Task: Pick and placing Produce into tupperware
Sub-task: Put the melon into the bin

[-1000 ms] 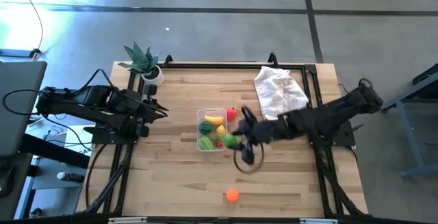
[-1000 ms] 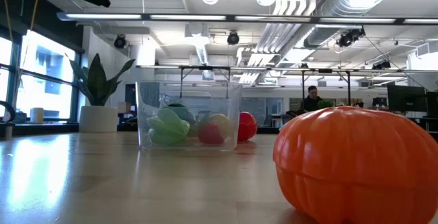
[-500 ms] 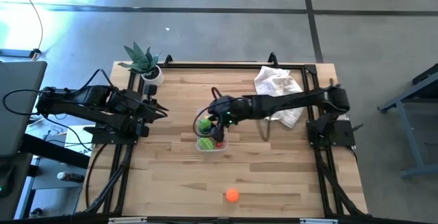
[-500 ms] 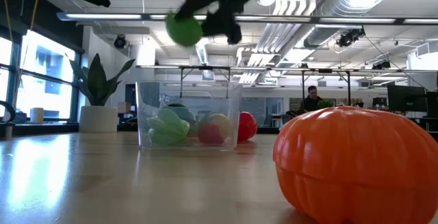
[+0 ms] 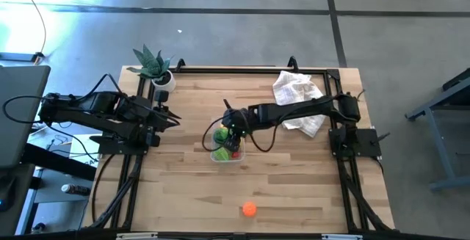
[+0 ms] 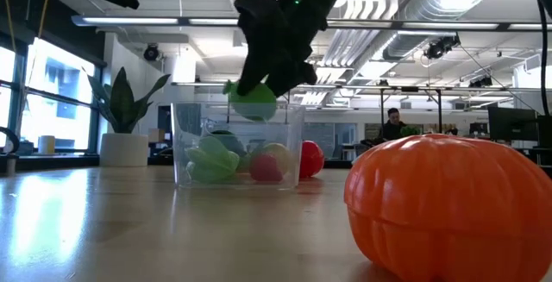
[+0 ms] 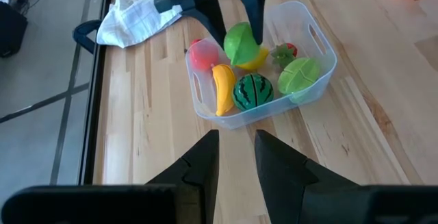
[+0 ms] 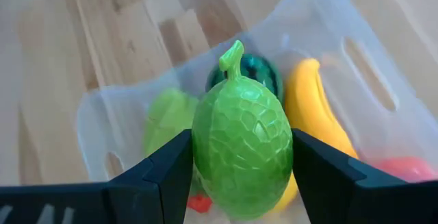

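Observation:
The clear tupperware (image 5: pixel 220 156) (image 7: pixel 321 40) stands mid-table and holds a yellow banana (image 7: pixel 223 87), a striped watermelon (image 7: pixel 252 90), a light green piece (image 7: pixel 298 75) and red pieces. My right gripper (image 5: pixel 224 131) (image 8: pixel 241 140) hangs over the tub, shut on a bumpy light green fruit (image 8: pixel 236 125) (image 6: pixel 253 101). An orange toy (image 5: pixel 250 209) (image 6: pixel 448 204) lies near the table's front edge. My left gripper (image 7: pixel 236 157) waits slightly open at the table's left. My right gripper pinches the light green fruit by its two opposite sides (image 8: pixel 203 148) between its two fingers (image 8: pixel 161 176). The fingers slant down from the table's right. The fruit's stem (image 8: pixel 233 51) points away from the wrist. The fruit hangs clear, at about the height of the tub's rim (image 6: pixel 237 106).
A crumpled white cloth (image 5: pixel 297 97) lies at the far right under the right arm. A potted green plant (image 5: pixel 153 65) (image 6: pixel 121 118) stands at the far left corner. Bare wood lies between the tub and the orange toy.
My right gripper has swung from just right of the tub toward the table's left with the green fruit, coming over the tub. It has then sunk, bringing the fruit down to the rim. It has stayed shut on the fruit throughout.

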You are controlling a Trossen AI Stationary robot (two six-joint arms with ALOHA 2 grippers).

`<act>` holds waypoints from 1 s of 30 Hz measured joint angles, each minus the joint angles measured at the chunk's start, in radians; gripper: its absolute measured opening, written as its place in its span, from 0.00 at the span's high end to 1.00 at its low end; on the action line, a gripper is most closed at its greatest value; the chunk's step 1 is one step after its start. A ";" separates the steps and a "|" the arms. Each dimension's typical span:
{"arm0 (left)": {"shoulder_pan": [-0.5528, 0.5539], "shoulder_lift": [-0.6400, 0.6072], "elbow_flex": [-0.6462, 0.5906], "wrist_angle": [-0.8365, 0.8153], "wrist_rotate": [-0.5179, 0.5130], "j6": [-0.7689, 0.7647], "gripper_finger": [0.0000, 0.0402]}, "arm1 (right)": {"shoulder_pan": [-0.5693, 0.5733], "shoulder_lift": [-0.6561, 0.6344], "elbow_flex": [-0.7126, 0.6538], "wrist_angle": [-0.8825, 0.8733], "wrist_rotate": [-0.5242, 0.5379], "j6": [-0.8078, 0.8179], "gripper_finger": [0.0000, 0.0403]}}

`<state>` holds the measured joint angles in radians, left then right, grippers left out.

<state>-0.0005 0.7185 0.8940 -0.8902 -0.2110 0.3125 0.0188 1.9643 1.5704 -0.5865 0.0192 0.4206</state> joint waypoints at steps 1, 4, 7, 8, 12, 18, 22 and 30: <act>0.000 0.000 0.000 0.000 0.000 0.000 0.79 | 0.004 0.004 0.000 -0.002 0.003 0.000 0.50; 0.000 0.000 0.000 0.000 0.000 0.000 0.79 | 0.015 0.020 0.001 -0.016 0.003 -0.001 0.50; 0.000 0.000 0.000 0.000 0.000 0.000 0.79 | 0.031 0.040 0.000 -0.017 0.005 -0.015 0.50; 0.000 0.000 0.000 0.000 0.000 0.000 0.79 | 0.036 0.043 -0.001 -0.018 0.007 -0.016 0.50; 0.000 0.000 0.000 0.000 0.000 0.000 0.79 | 0.055 0.060 0.000 -0.022 0.005 -0.017 0.50; 0.000 0.000 0.000 0.000 0.000 0.000 0.79 | 0.074 0.068 0.000 -0.028 0.005 -0.021 0.50; 0.000 0.000 0.000 0.000 0.000 0.000 0.79 | 0.078 0.078 0.000 -0.031 0.004 -0.029 0.50; 0.000 0.000 0.000 0.000 0.000 0.000 0.79 | 0.080 0.087 -0.001 -0.028 0.003 -0.048 0.50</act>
<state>-0.0005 0.7185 0.8941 -0.8903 -0.2108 0.3126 0.0990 2.0514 1.5696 -0.6148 0.0223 0.3729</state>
